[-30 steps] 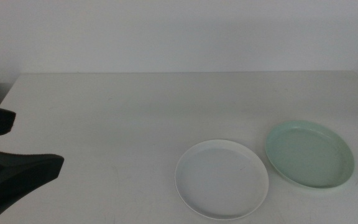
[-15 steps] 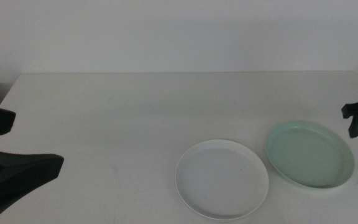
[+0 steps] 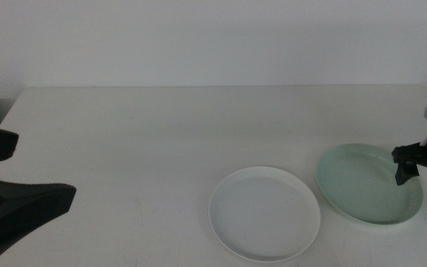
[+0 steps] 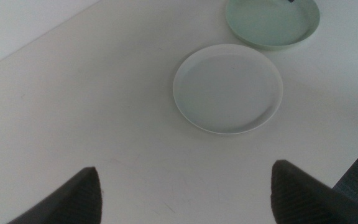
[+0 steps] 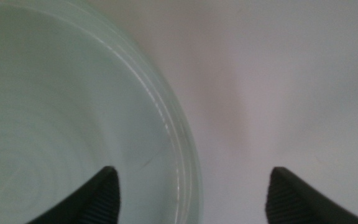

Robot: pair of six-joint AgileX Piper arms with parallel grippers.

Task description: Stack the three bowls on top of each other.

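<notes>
The right gripper [image 3: 422,165] hangs over the right-hand rim of the mint green bowl [image 3: 365,185], at the right side of the white tabletop [image 3: 161,141]. Its fingers [image 5: 104,193] are spread apart with nothing between them, one above the inside of the bowl and the other above bare tabletop just outside the rim; whether they touch the bowl cannot be told. The white bowl [image 3: 264,213] sits flat just beside the mint green bowl, on its left and a little nearer the front edge, the two rims close but apart. No grey bowl shows in any view. The left gripper [image 4: 185,193] waits at the left edge of the tabletop, well apart from both bowls, its fingers released and holding nothing.
</notes>
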